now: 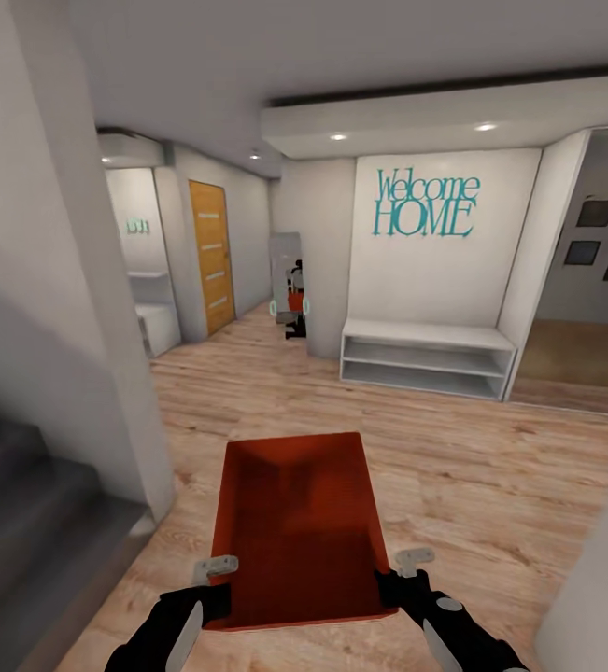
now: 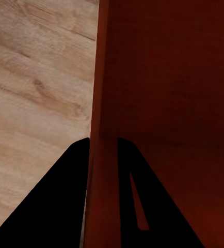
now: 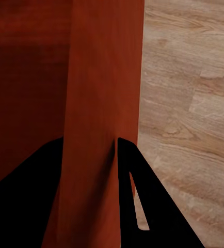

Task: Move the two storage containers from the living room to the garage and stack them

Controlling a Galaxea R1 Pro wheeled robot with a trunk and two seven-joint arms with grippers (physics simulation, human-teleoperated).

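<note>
One orange-red storage container (image 1: 296, 523) hangs in front of me above light wood planks, held level and lidless, with nothing inside. My left gripper (image 1: 212, 583) is shut on its left wall near the near corner, and my right gripper (image 1: 406, 574) is shut on its right wall. In the left wrist view the two dark fingers of the left gripper (image 2: 102, 140) straddle the container's wall (image 2: 99, 77). The right wrist view shows the right gripper (image 3: 89, 140) clamped the same way on the opposite wall (image 3: 104, 67).
Grey stairs (image 1: 23, 504) and a white wall corner (image 1: 98, 308) stand close on the left. Ahead are a low white shelf bench (image 1: 425, 359) under a "Welcome HOME" sign, a mirror (image 1: 288, 280) and an orange door (image 1: 212, 257). A doorway (image 1: 584, 355) opens at right.
</note>
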